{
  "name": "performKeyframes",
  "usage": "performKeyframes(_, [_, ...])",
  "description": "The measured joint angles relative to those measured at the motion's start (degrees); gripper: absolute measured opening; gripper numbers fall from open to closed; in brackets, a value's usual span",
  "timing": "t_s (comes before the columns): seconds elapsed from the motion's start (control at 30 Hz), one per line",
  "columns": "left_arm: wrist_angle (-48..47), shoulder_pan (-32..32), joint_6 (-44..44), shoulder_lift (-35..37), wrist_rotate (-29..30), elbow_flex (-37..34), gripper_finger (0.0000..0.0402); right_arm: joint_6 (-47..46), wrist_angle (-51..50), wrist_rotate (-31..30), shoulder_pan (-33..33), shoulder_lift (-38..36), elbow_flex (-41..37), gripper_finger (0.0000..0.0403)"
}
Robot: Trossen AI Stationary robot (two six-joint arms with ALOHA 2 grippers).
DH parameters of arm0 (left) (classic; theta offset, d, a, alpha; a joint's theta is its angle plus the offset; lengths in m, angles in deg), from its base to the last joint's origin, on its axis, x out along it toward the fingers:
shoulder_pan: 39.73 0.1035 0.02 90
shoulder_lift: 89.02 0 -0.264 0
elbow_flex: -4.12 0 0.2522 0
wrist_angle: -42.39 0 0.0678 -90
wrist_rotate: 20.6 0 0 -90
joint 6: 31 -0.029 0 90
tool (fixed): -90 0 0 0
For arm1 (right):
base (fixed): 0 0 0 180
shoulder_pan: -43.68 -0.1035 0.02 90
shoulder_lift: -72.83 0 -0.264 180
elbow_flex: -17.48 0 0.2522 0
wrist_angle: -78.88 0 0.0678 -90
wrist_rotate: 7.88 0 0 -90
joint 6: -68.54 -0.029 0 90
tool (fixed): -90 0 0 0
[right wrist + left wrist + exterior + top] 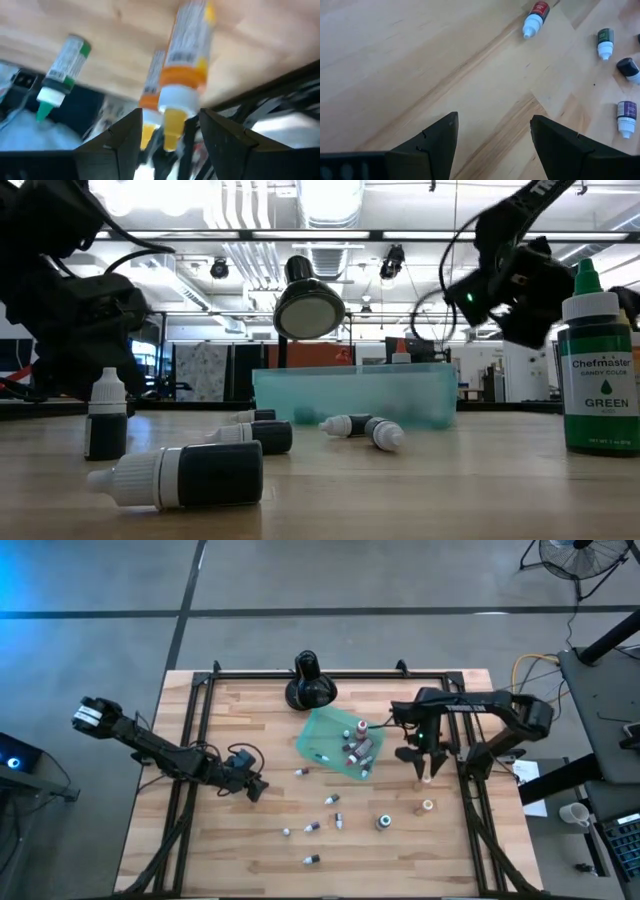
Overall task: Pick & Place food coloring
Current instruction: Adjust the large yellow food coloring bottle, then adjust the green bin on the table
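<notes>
A: A wooden bench (250, 720) stands on a grey concrete floor, with a black stand (310, 682) at its far edge. How far along does the food coloring job look?

B: Partway, by the look of it. Several small bottles already lie in the green tray (322, 732) near the middle. At least seven more are loose on the wood: a scatter of lying bottles (324, 802) in front of the tray, a green bottle (383, 822) upright nearer the right side, and a yellow-capped one (428, 806) beside it.

A: And the arms?

B: The right gripper (424, 762) hovers just right of the tray, over an upright orange bottle (186, 75). Its wrist view shows that bottle's yellow tip between the fingers, which stand apart on either side. They do not grip it.

A: The left?

B: The left gripper (254, 785) waits low over bare wood, left of the scatter, its fingers spread wide with nothing in them.
</notes>
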Motion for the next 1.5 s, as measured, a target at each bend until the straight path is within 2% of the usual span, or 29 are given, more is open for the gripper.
performKeyframes(0.13, [0.0,0.5,-0.4,0.0,0.0,0.0,0.0223,0.4,0.1,-9.9,0.3,-2.5,4.3,0.019])
performKeyframes(0.3, [0.0,0.5,-0.4,0.0,0.0,0.0,0.0223,3.3,0.2,-11.5,0.2,-3.5,8.6,0.019])
performKeyframes(0.37, [0.0,0.5,-0.4,0.0,0.0,0.0,0.0223,8.4,1.1,-15.6,0.2,-3.5,10.8,0.019])
performKeyframes(0.5, [0.0,0.5,-0.4,0.0,0.0,0.0,0.0223,25.3,6.6,-28.9,-0.9,-3.3,13.2,0.019])
performKeyframes(0.57, [0.0,0.5,-0.5,0.0,0.0,0.0,0.0223,32.8,11.1,-32.7,-1.1,-3.4,13.8,0.0189])
performKeyframes(0.67, [0.0,0.5,-0.5,0.0,-0.1,0.0,0.0223,40.6,18.9,-34.8,-0.7,-2.7,13.4,0.0189])
performKeyframes(0.73, [0.1,0.5,-0.3,0.0,-0.4,0.0,0.0223,39.8,22.1,-38.1,-0.4,-1.5,13.2,0.0188])
performKeyframes(0.87, [0.1,0.5,0.8,0.0,-0.7,0.0,0.0223,32.4,24.6,-45.7,1.0,1.9,13.1,0.0176])
performKeyframes(1.1, [0.0,0.5,0.9,0.0,-0.7,-0.1,0.0223,21.3,28.1,-45.0,2.5,9.0,13.7,0.0133])
performKeyframes(1.17, [0.0,0.5,1.2,0.0,-0.9,-0.1,0.0223,19.7,28.8,-42.1,2.9,10.3,13.7,0.0116])
performKeyframes(1.33, [0.0,0.5,1.4,0.0,-1.1,-0.1,0.0223,18.2,31.6,-30.4,3.5,11.8,13.7,0.0073])
performKeyframes(1.5, [0.0,0.5,1.5,0.0,-1.1,-0.3,0.0223,17.9,31.6,-24.9,3.6,11.8,13.6,0.0044])
